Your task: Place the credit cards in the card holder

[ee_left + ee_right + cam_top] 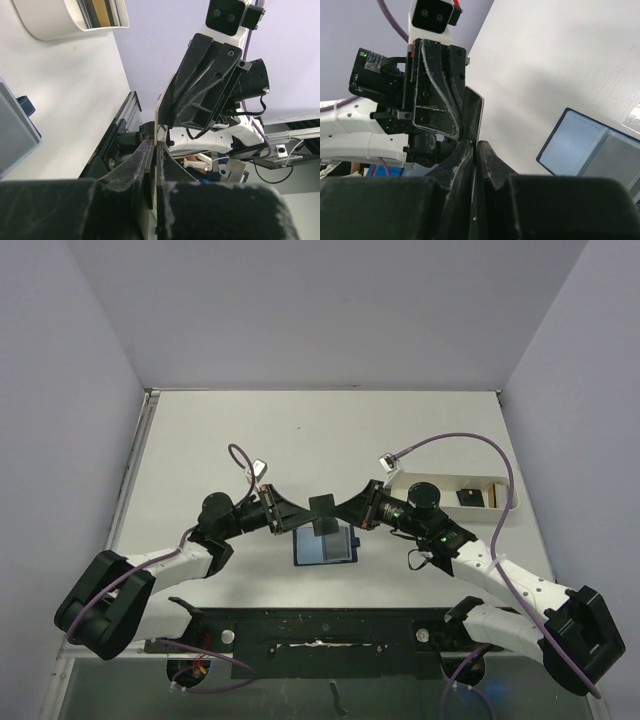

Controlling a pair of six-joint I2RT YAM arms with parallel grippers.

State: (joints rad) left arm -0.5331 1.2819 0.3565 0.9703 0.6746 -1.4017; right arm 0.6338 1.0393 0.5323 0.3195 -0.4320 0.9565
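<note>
One dark credit card point(323, 506) hangs flat above the table, held from both sides. My left gripper point(307, 511) is shut on its left part and my right gripper point(341, 509) is shut on its right part. Seen edge-on, the card point(158, 117) is a thin pale line between the left jaws point(157, 148). It runs the same way through the right jaws point(475, 146) as the card point(477, 117). The card holder point(325, 545) lies open and flat just below the held card, pale blue pockets up. More cards, one dark point(467, 497) and one tan point(493, 496), lie in the tray.
A long white tray point(507, 508) sits at the right, behind the right arm. Its rounded end point(50, 27) shows in the left wrist view. The holder's corner point(17, 132) and its open pocket point(585, 145) appear in the wrist views. Grey walls enclose the table.
</note>
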